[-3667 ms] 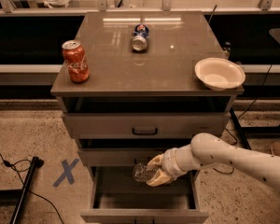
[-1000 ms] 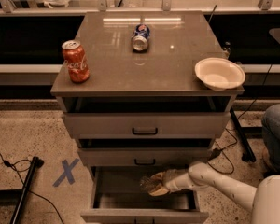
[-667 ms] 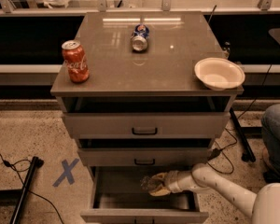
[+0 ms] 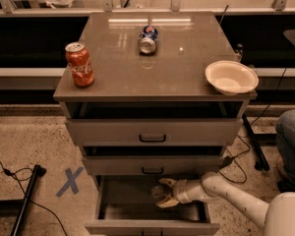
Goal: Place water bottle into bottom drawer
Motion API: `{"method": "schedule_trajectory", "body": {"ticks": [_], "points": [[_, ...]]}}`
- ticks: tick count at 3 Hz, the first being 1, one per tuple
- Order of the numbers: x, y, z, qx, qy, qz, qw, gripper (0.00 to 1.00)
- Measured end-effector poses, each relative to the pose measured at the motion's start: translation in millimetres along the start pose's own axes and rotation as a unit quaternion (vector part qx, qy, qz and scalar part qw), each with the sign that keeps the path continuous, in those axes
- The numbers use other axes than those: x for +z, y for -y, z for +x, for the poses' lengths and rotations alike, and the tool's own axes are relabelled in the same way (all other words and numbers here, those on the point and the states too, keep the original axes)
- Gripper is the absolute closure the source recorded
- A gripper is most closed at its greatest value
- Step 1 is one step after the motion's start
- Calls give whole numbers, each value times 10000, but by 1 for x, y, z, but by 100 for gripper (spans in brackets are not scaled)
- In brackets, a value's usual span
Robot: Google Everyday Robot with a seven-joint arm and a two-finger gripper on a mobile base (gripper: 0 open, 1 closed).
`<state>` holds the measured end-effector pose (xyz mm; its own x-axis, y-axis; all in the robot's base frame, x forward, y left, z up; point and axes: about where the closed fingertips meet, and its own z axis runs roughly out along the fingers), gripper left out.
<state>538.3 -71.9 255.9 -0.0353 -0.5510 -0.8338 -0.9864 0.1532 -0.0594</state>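
Placement is nearly done: the gripper (image 4: 163,194), low inside the open bottom drawer (image 4: 137,227), has just let go of the water bottle (image 4: 157,192) between its two fingers.

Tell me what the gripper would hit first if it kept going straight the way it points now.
The gripper, low inside the open bottom drawer, points toward the picture's left. Beyond the water bottle it has just released, the drawer's left wall looks first in line, though depth is unclear.
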Motion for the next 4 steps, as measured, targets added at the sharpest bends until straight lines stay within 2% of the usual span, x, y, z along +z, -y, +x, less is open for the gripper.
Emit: {"method": "schedule_trajectory", "body": {"ticks": [1, 2, 3, 4], "points": [[-2, -5, -7, -86, 6, -53, 9999, 0], [-17, -25, -32, -433, 107, -206, 9988, 0], [-33, -44, -43, -585, 82, -424, 9973, 0], [-49, -56, -44, -665, 229, -505, 9962, 0]]}}
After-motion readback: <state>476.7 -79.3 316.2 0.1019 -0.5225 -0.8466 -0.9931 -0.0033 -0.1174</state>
